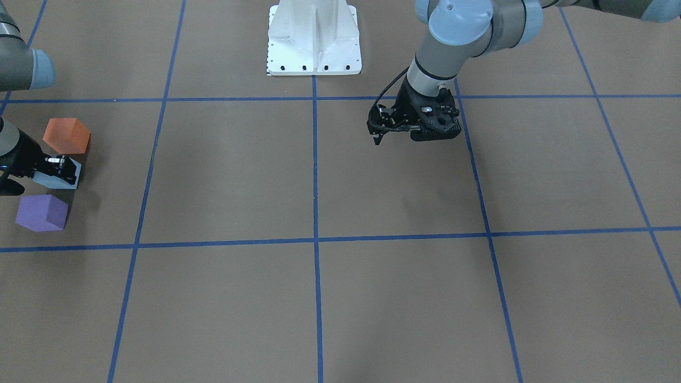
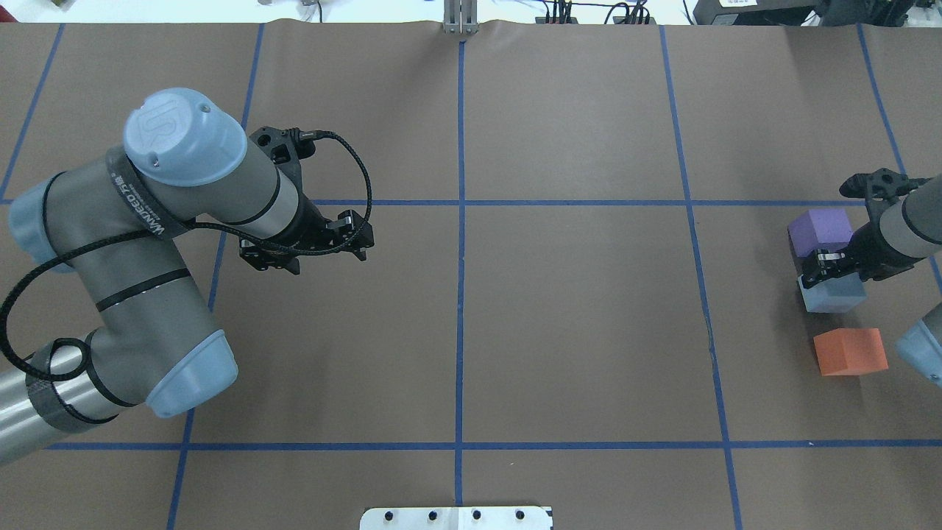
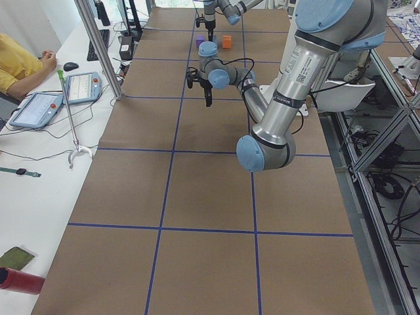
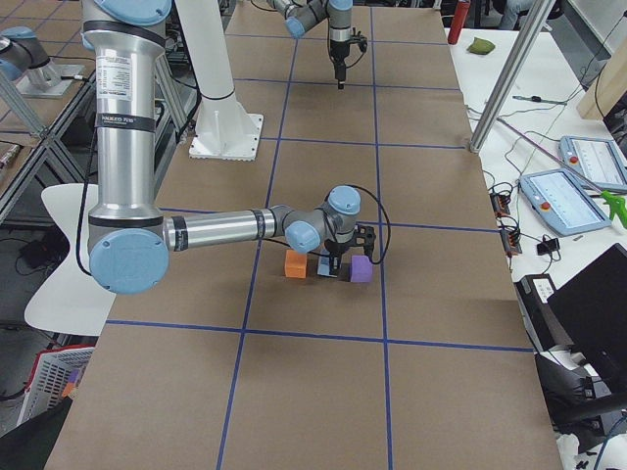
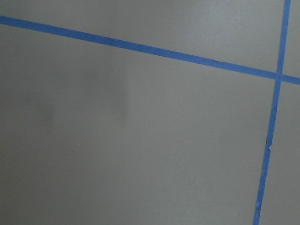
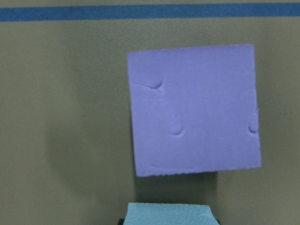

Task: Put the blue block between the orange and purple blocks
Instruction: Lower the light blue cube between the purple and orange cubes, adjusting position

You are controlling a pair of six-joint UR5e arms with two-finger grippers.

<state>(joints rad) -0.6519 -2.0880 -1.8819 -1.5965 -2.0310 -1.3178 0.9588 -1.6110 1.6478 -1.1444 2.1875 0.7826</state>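
The blue block [image 2: 837,296] sits on the table between the purple block [image 2: 819,228] and the orange block [image 2: 850,351], at the far right of the overhead view. My right gripper [image 2: 819,269] is down over the blue block with its fingers closed on it. In the front view the blue block [image 1: 55,180] lies between the orange block [image 1: 66,135] and the purple block [image 1: 41,212]. The right wrist view shows the purple block [image 6: 194,110] and the blue block's top edge [image 6: 168,213]. My left gripper [image 2: 360,246] hangs open and empty above bare table.
The robot's white base [image 1: 314,40] stands at the near middle edge. Blue tape lines [image 2: 460,294] divide the brown table into squares. The three blocks lie close to the table's right end.
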